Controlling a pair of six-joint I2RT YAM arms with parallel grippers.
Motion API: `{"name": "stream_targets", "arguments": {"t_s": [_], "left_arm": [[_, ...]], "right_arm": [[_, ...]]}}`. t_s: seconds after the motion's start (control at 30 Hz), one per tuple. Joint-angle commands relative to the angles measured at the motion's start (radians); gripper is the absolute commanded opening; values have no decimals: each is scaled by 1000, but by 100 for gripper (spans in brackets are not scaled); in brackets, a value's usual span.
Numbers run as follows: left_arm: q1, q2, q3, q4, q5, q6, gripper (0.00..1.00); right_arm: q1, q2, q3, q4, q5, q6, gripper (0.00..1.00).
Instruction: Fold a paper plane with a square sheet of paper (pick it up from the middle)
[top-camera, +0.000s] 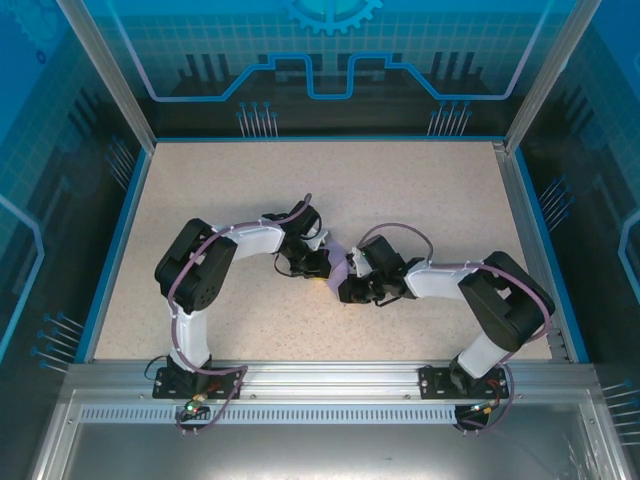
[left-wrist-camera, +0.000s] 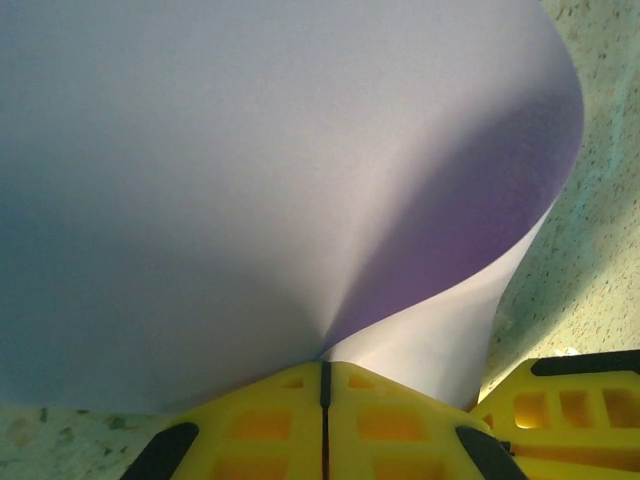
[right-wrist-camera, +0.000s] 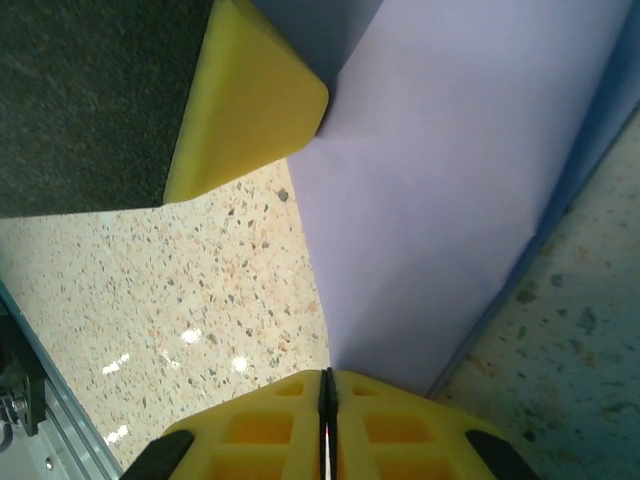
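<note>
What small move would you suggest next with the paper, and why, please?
Probably ease the left pincer slightly away from the right pincer to draw the lavender sheet flatter. Both are shut on it, and it bows and twists between them.

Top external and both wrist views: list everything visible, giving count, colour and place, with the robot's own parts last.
square sheet of paper: one, lavender-purple, bowed up over the table's centre, pinched between both hands.
table: one, speckled beige, under the arms.
enclosure panels: several, blue with printed line patterns, at the far and side edges.
metal rail: one, silver, along the near edge, carrying both arm bases.
left arm: one, white and black, reaching in towards the centre.
right arm: one, white and black, reaching in from the other side.
left hand: one, yellow fingers, shut on the sheet.
right hand: one, yellow fingers, shut on the sheet.
</note>
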Motion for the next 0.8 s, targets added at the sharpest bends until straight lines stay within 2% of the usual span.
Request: {"name": "stream_targets", "arguments": {"t_s": [0.0,0.3,0.77], "left_arm": [[-3,42,-6,-72,-55,21,8],[-3,43,2,-86,-62,30,8],[-3,78,15,-95,-83,40,7]], "right_arm": [[17,19,28,-83,-8,-45,10],[19,43,29,-138,0,-81,9],[23,24,-26,-111,-37,-65,10]]}}
